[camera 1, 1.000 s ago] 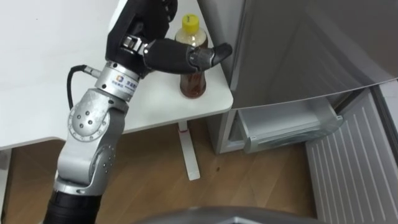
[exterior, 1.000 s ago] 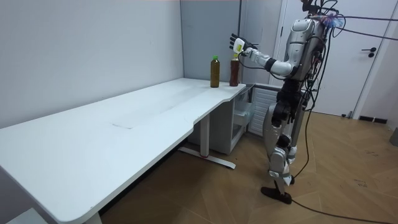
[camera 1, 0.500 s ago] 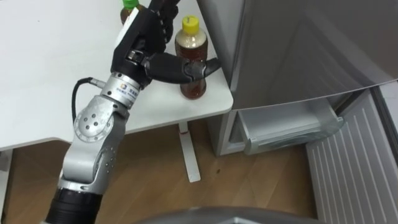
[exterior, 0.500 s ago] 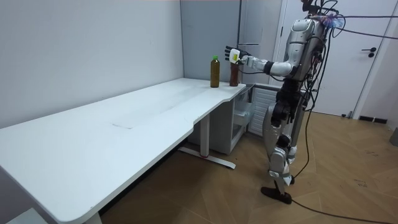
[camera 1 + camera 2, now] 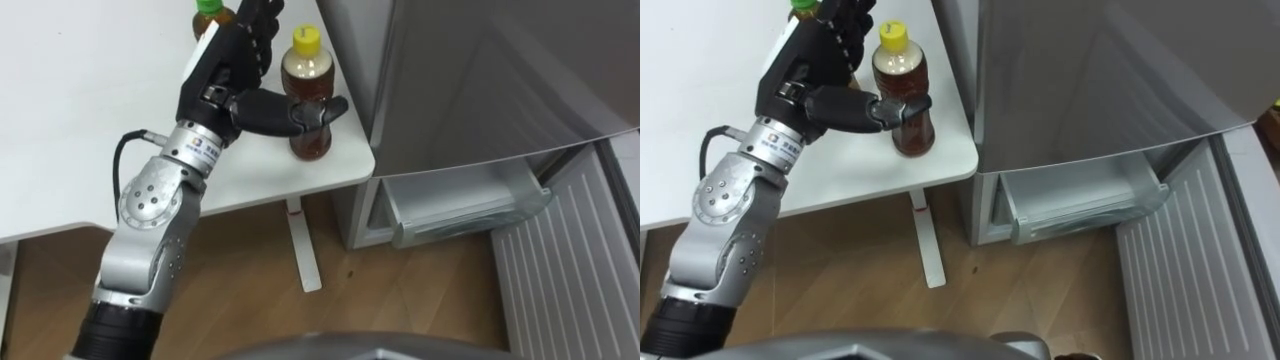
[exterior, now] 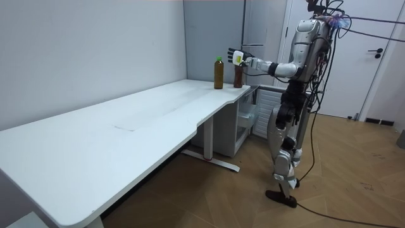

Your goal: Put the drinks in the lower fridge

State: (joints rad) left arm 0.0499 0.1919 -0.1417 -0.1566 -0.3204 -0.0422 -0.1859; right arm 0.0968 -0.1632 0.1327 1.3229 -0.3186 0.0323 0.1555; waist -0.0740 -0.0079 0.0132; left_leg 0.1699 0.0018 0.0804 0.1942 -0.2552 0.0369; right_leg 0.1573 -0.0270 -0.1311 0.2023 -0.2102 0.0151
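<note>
A yellow-capped bottle of brown tea (image 5: pixel 312 140) stands upright at the white table's corner nearest the fridge. My left hand (image 5: pixel 230 65) is just to the left of it. The thumb lies across the bottle's front and the fingers stand straight up beside it, so the hand is open. Behind the hand, a green-capped bottle (image 5: pixel 208 8) shows only its top. From the room view, both bottles (image 6: pixel 218 73) stand at the table's far end with my left hand (image 6: pixel 236 57) raised by the yellow-capped one. I stand upright beside the fridge.
The white table (image 5: pixel 80 100) ends just right of the bottle. The grey fridge (image 5: pixel 480 80) stands hard against that corner. Its lower compartment is open, with a clear drawer (image 5: pixel 460 205) showing and the ribbed door (image 5: pixel 570 270) swung out to the right over wooden floor.
My left hand has come down and in toward the yellow-capped bottle, and its thumb now lies across the bottle's front. The bottles have not moved.
</note>
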